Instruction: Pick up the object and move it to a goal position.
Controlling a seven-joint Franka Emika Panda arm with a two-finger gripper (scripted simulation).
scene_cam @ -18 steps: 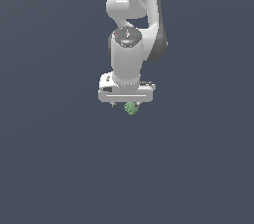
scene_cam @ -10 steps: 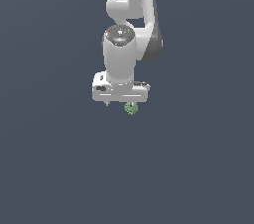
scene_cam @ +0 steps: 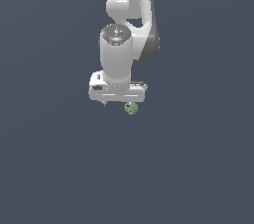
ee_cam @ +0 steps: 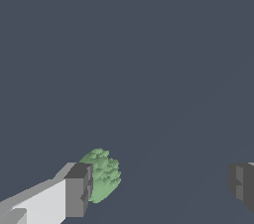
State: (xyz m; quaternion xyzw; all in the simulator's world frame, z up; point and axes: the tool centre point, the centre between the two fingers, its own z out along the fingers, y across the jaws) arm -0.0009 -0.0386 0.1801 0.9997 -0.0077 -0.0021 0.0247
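The object [scene_cam: 131,109] is a tiny bumpy green lump on the dark grey ground. In the exterior view it sits just under the white gripper head's right end. My gripper [scene_cam: 117,103] is open and hangs low over the ground. In the wrist view the object [ee_cam: 102,174] lies right beside one dark fingertip [ee_cam: 78,191], on the inner side of it and partly hidden behind it. The other fingertip [ee_cam: 242,181] is far off across the wide gap. The gripper [ee_cam: 159,186] holds nothing. I cannot tell whether the near fingertip touches the lump.
The flat dark grey ground [scene_cam: 198,168] fills both views. The white arm [scene_cam: 130,5] rises from the gripper to the top edge of the exterior view.
The gripper head has shifted a little toward the exterior view's left. The green object has stayed where it was, so it now sits under the head's right end.
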